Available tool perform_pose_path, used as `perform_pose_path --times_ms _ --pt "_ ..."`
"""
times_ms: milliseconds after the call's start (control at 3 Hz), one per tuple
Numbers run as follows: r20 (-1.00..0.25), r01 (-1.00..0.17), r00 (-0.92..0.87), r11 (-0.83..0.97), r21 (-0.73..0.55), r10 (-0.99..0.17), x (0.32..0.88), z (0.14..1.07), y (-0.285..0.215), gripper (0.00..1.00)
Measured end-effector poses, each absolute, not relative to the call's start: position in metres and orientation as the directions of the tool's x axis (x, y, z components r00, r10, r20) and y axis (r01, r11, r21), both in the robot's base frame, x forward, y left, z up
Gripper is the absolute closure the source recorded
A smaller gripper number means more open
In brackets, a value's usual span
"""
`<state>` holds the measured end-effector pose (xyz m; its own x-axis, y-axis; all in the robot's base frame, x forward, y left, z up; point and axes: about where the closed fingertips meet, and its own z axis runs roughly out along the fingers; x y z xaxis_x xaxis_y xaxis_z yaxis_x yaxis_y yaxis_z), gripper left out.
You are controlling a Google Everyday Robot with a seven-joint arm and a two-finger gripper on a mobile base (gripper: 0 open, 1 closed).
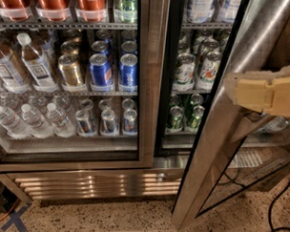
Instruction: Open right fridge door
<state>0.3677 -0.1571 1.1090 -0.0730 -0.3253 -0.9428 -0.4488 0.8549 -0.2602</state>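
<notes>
Right fridge door [220, 139] stands ajar, swung out toward the camera. Its brushed steel frame slants from the upper right corner down to the floor [108, 217], with the black inner rim along its left edge. The end effector [267, 96], a tan padded block, comes in from the right edge at mid-height and overlaps the outer side of that frame. It is open and does not grip the door; whether it rests against it cannot be told.

Between the centre post and the open door the right shelves show directly. White and green cans [184, 71] sit above, and dark green cans [176, 116] sit below. Their lettering is too blurred to read.

The left door [150, 89] is closed. Through its glass:
- **Top shelf:** red cans [91, 1].
- **Middle shelf:** bottles with white labels [37, 66], gold cans [70, 70] and blue cans [129, 69] bearing a red and white mark. No brand name is legible.
- **Bottom shelf:** water bottles [54, 119] beside silver cans [109, 121].

A steel grille [99, 183] runs under the left door. Black cables [275, 213] trail over the speckled floor at lower right, and a blue tape cross [15, 221] marks the floor at lower left.
</notes>
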Motion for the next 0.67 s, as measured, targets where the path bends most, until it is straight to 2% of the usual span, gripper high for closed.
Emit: perform_pose_path --times_ms 667 --pt "-0.943 -0.449 -0.073 0.855 -0.26 -0.325 0.3677 1.109 -0.1571 0.0"
